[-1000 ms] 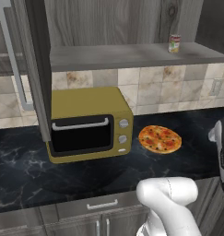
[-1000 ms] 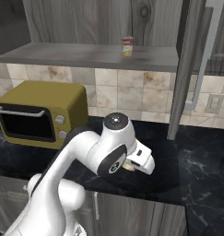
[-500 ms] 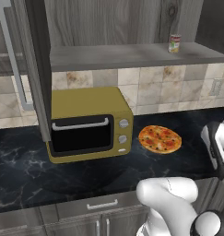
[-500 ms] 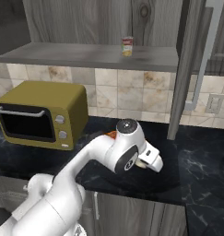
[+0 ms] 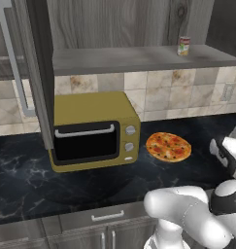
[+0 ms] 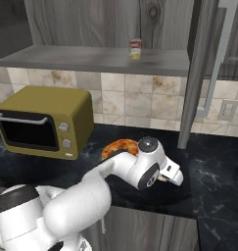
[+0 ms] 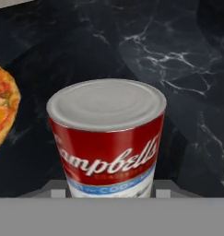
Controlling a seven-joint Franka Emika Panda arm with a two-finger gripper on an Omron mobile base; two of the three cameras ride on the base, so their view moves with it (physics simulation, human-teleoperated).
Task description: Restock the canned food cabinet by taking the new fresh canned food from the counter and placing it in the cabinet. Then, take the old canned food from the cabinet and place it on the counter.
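Wall: pale stone tiles (image 5: 163, 92) run behind the counter, with a grey wall plug (image 6: 228, 110) on the right.
Cabinet: the grey wood cabinet (image 5: 139, 58) hangs above the counter. Its dark doors stand open on both sides, and each has a long silver bar handle (image 5: 12, 63).
Counter: the black counter (image 5: 22, 180) has thin white lines like marble. Grey drawers (image 5: 105, 216) with silver handles sit under it.
Microwave: a yellow microwave (image 5: 92, 129) with a dark door stands on the counter, under the left part of the shelf.
Arm: the white robot arm (image 6: 91, 191) bends low over the counter, to the right of the microwave.
Pizza: a round pizza (image 5: 168, 146) lies flat on the counter, near the microwave's right side.
Soup can: a red soup can (image 7: 107, 138) with a silver top stands upright, very close in the hand view, with the counter behind it and the pizza to one side.
Shelf can: a small red and pale yellow can (image 5: 183, 45) stands upright on the cabinet shelf, toward its right end.
Gripper: the gripper (image 6: 167, 175) hangs low over the counter by the pizza. Its fingers are closed around the soup can, and it holds the can.
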